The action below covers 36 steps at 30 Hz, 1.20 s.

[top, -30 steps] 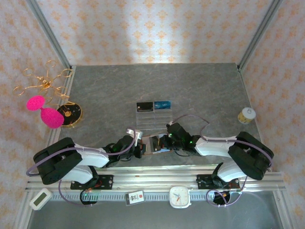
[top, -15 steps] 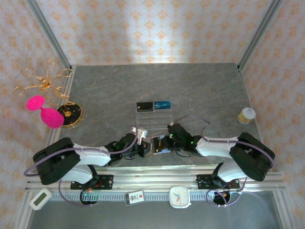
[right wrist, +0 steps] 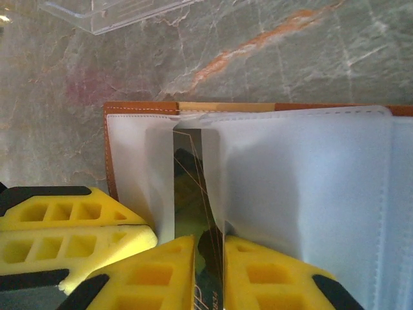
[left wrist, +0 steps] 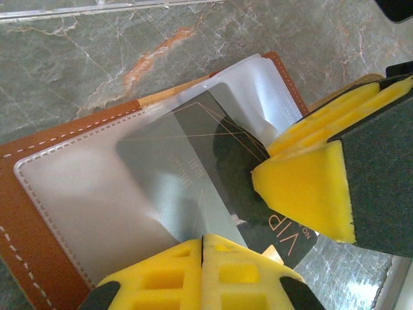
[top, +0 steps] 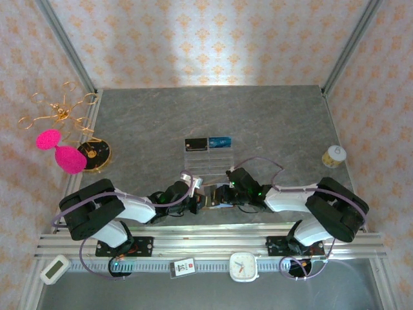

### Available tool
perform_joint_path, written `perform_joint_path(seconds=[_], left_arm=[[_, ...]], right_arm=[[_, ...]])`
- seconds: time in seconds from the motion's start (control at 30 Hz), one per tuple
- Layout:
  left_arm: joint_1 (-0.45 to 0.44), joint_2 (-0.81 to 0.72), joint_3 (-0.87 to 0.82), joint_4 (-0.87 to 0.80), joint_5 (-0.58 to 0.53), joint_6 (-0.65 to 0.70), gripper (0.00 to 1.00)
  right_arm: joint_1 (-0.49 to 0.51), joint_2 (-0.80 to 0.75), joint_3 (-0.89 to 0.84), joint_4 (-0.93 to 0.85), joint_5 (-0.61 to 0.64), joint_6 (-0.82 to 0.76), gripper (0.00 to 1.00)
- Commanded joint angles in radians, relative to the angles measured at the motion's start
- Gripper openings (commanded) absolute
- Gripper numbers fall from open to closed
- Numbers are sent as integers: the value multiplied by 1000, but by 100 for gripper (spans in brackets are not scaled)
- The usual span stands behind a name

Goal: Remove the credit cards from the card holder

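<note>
Top view: I saw the left gripper (top: 193,199) and right gripper (top: 224,194) meeting over the card holder (top: 210,197) at the near tabletop (top: 271,116) edge.

Left wrist view: the left fingers (left wrist: 161,281) were pressed together. A dark card (left wrist: 193,161), which I judged thin, stiff and slick, sat half out of its soft clear pocket (left wrist: 77,194).

Right wrist view resolved what the top view blurred: the right fingers (right wrist: 271,278) were closing on that card's exposed end, the best hold.

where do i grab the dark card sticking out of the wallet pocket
Grip the bare corner of the dark grey plastic card, by its VIP lettering, where it pokes out of the translucent pocket of the brown leather wallet. Come from the pocket's open mouth, jaws on the two flat faces: the rest is sleeved and lies flat.
</note>
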Motion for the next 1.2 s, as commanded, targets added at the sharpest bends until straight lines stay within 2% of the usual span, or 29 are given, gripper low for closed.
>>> perform_joint_path(seconds=[0.0,0.07,0.33,0.43,0.67,0.83,1.17], left_arm=[[-6,13,-23,-72,10,9,0],[-5,-4,-33,-75,2,9,0],[-4,-30,-45,-71,-6,9,0],[4,-33,-49,-63,-7,9,0],[18,-20,-38,-56,7,34,0],[28,-7,-40,-41,7,34,0],[41,6,-27,-21,32,29,0]], right_arm=[[4,21,-12,12,-12,-7,7],[0,-2,-18,-19,10,-14,0],[-73,-94,-78,-120,-58,-99,0],[-92,-103,-74,-139,-106,-133,0],[-102,-79,-54,-130,-306,-212,0],[-102,-126,-41,-244,-282,-261,0],[-103,-243,-35,-378,-316,-290,0]])
